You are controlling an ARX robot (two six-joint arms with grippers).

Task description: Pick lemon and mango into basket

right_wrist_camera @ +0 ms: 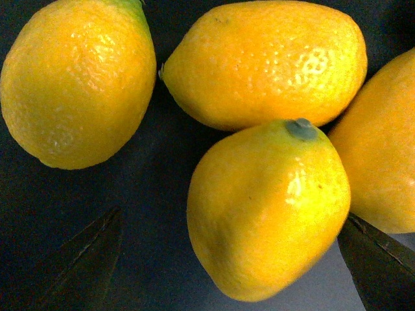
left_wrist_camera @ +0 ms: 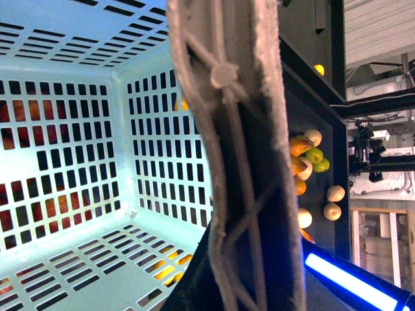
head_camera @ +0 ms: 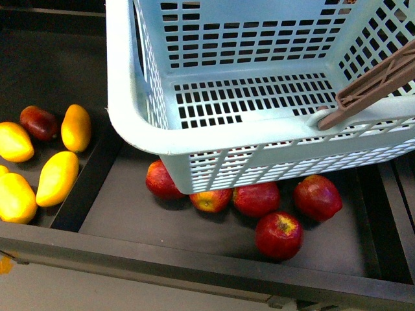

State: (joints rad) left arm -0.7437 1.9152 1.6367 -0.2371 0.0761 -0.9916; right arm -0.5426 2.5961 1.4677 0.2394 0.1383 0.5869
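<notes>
The pale aqua basket (head_camera: 259, 129) hangs above the fruit bins and is empty inside. Its brown handle (left_wrist_camera: 240, 129) fills the left wrist view, and my left gripper (left_wrist_camera: 240, 288) is shut on it, jaws hidden behind it. In the right wrist view my right gripper (right_wrist_camera: 230, 265) is open, its dark fingertips (right_wrist_camera: 84, 259) either side of a plump yellow lemon (right_wrist_camera: 266, 207). Three more lemons (right_wrist_camera: 78, 84) lie just beyond. In the front view, elongated orange-yellow mangoes (head_camera: 76, 127) lie in the left bin beside plump lemons (head_camera: 13, 141). Neither gripper shows in the front view.
Several red apples (head_camera: 279, 234) lie in the middle bin under the basket. A dark red fruit (head_camera: 39, 122) sits among the yellow ones. A dark divider wall (head_camera: 91, 181) splits the bins, and a front rail (head_camera: 194, 265) runs along the near edge.
</notes>
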